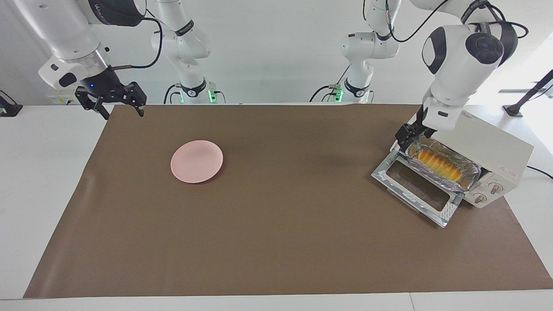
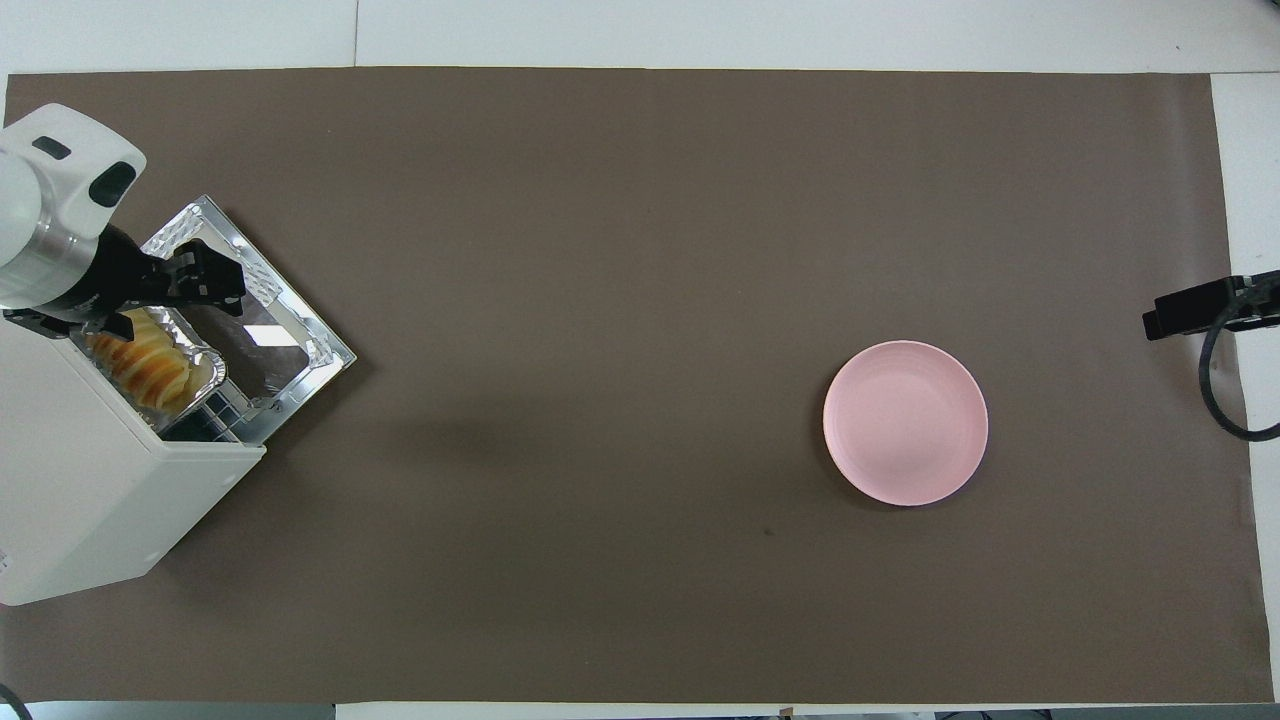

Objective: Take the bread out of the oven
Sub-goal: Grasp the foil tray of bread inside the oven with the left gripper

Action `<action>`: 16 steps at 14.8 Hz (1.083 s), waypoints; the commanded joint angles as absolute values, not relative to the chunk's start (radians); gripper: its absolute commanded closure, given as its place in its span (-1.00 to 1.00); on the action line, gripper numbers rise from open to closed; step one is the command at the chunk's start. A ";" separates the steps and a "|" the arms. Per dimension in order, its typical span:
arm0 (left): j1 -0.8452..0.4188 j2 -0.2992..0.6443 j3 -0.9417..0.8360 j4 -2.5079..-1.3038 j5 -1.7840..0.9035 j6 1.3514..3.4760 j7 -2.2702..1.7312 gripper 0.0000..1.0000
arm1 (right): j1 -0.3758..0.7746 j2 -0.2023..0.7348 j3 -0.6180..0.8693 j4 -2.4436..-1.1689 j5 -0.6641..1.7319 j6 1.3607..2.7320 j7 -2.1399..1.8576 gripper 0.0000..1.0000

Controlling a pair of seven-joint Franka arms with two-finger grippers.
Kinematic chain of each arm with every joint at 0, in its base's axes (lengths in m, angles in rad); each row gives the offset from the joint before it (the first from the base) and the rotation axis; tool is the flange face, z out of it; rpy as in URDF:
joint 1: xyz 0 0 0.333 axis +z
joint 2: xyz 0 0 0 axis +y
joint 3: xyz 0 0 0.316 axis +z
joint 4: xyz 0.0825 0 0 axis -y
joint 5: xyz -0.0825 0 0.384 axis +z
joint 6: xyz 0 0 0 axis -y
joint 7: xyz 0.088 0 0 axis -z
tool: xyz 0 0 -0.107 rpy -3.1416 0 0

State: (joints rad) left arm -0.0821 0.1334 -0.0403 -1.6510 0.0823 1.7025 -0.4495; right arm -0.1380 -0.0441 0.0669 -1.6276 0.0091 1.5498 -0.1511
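The oven (image 1: pixel 471 157), cream-white, stands at the left arm's end of the counter (image 1: pixel 276 242) with its glass door (image 1: pixel 417 190) dropped open onto the brown mat. The bread (image 1: pixel 438 164), a ridged golden loaf, lies in a crinkled foil tray (image 1: pixel 468 172) on the rack inside the oven mouth; in the overhead view the oven's top hides all but the tray's front part and the loaf's nearest ridges (image 2: pixel 140 365).

The left gripper (image 1: pixel 408 136) is at the oven mouth. Its fingers are spread, but whether they touch the foil cannot be told; from above a dark block (image 2: pixel 195 285) shows over the door.

The right gripper (image 1: pixel 116 108) waits in the air over the edge of the mat at the right arm's end, its fingers spread wide and holding nothing; the overhead view cuts it off at the frame edge (image 2: pixel 1205 305).

A pink plate (image 1: pixel 197 161) lies on the mat, toward the right arm's end, bare.
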 commanded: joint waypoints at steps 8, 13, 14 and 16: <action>-0.008 0.215 -0.009 -1.739 0.153 1.899 -0.750 -1.00 | -0.141 -0.060 0.077 -1.647 0.000 1.559 -0.138 -1.00; -0.008 0.215 -0.006 -1.853 0.192 2.000 -0.819 -1.00 | -0.140 -0.060 0.081 -1.647 0.000 1.557 -0.138 -1.00; 0.003 0.213 -0.005 -1.870 0.193 2.017 -0.819 -1.00 | -0.140 -0.060 0.083 -1.647 0.000 1.557 -0.138 -1.00; 0.020 0.212 -0.006 -1.878 0.193 2.029 -0.813 -0.50 | -0.138 -0.060 0.084 -1.647 0.002 1.557 -0.140 -1.00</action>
